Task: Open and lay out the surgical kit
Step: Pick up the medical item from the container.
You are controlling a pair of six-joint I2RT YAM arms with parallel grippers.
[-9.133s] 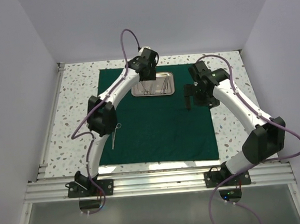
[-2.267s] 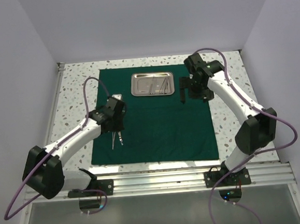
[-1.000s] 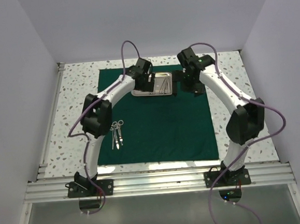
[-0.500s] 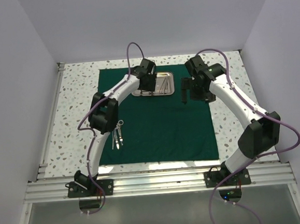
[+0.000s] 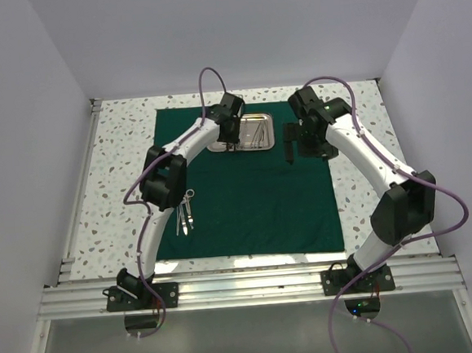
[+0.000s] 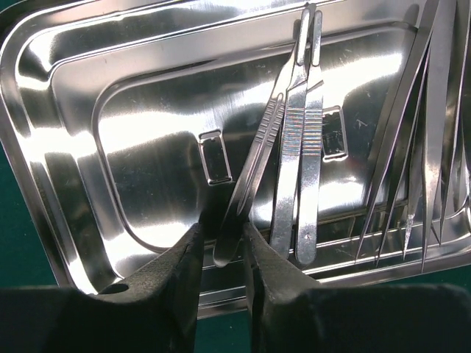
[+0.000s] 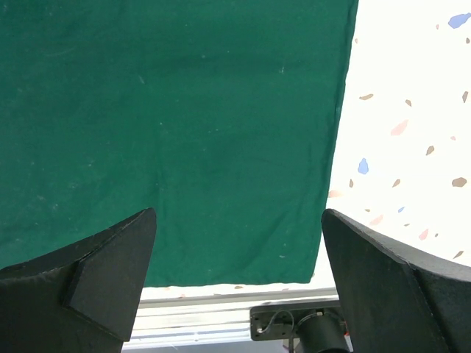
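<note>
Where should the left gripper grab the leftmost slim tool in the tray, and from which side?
Take the slim tool at its rounded near end, coming straight down with the left gripper pinching across its width. That end lies clear on the bare tray floor. Farther up, the shaft crowds against two flat handles, leaving no finger room there.

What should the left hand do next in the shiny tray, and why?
Probably squeeze shut and lift: the left hand straddles the end of a slim steel tool in the tray, and other tools already lie on the green cloth.
</note>
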